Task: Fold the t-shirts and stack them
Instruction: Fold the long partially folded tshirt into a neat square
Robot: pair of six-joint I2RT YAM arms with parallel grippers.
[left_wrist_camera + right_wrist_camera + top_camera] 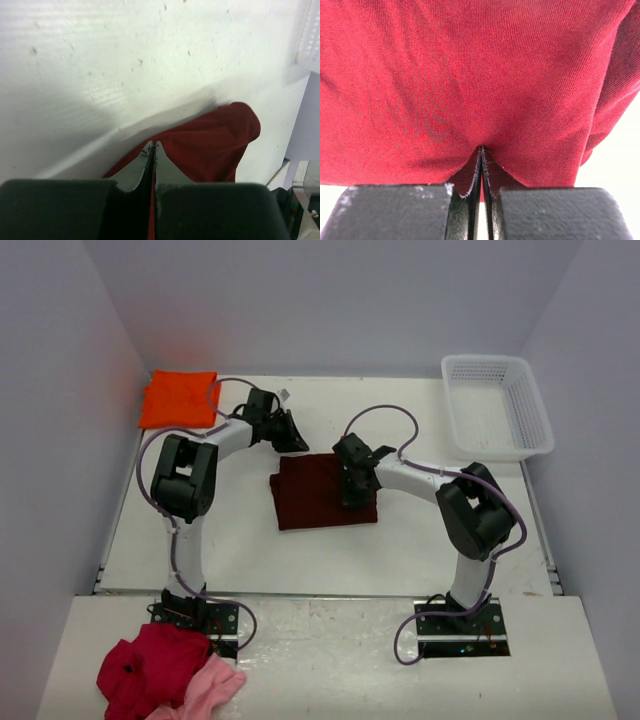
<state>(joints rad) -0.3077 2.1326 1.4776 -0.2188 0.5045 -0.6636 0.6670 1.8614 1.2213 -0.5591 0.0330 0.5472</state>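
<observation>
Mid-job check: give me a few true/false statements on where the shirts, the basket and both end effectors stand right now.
1. The bright orange folded t-shirt lies at the far left corner of the table. True.
2. The dark maroon cloth t-shirt is stacked on it. False: it lies apart, mid-table.
3. The white plastic mesh basket holds a garment. False: it looks empty.
4. The right end effector is shut on maroon cloth. True.
5. The left end effector is wide open. False: its fingers are pressed together.

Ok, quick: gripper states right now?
Left gripper: closed on the maroon t-shirt, at its edge.
Right gripper: closed on the maroon t-shirt.
</observation>
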